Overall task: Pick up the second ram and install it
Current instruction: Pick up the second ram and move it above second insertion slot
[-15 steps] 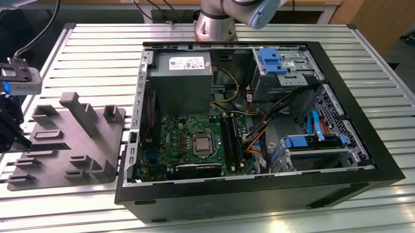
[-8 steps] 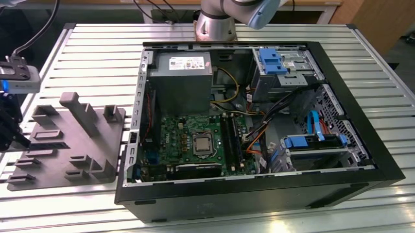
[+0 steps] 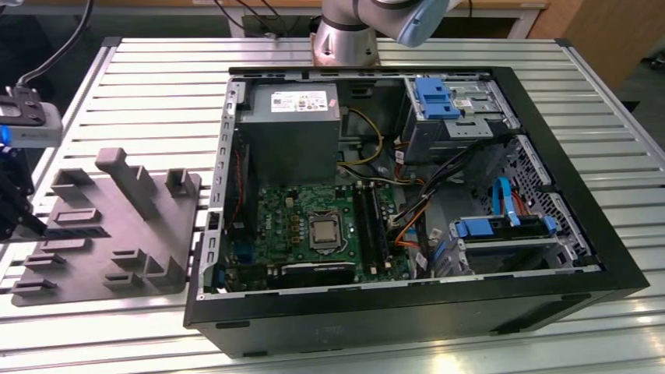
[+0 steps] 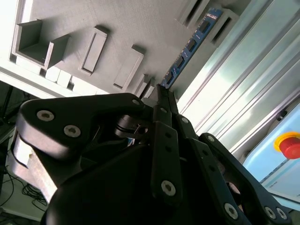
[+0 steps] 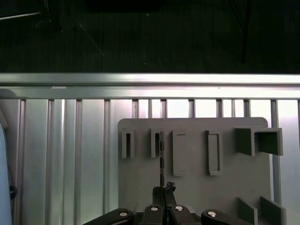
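Now black fingers (image 4: 161,112) pinch end of thin flat second ram (image 4: 192,44), edgewise above matte gray fixture (image 4: 117,33).

The second ram (image 4: 191,45) has a blue board with blackish chips. The hand (image 4: 163,93) is matte black with silver screw heads. The fixture (image 3: 109,234) is plain gray and the counter (image 3: 156,86) is ribbed silver. The computer case (image 3: 416,323) is black, its motherboard (image 3: 311,226) green and its drive latches (image 3: 437,97) blue. The button (image 4: 290,145) is red.
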You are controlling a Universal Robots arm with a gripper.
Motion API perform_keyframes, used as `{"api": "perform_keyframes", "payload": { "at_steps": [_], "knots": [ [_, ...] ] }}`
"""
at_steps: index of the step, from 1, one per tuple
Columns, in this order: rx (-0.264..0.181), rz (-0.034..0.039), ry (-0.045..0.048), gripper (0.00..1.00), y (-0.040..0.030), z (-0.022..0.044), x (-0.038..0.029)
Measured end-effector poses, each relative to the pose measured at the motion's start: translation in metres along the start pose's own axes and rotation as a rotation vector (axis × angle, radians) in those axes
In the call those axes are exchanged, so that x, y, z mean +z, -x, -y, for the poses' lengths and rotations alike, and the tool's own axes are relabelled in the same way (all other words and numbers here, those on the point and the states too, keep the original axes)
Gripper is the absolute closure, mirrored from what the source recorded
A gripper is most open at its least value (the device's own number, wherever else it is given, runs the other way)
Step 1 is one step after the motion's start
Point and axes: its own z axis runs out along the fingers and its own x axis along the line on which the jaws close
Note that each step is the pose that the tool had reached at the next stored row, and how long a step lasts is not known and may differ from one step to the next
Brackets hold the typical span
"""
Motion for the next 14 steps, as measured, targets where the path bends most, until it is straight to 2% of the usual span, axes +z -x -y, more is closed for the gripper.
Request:
{"api": "perform_keyframes", "payload": {
  "at_steps": [14],
  "knots": [
    [0.0,0.0,-0.0006,0.88,0.0001,-0.0009,-0.0059]
  ]
}}
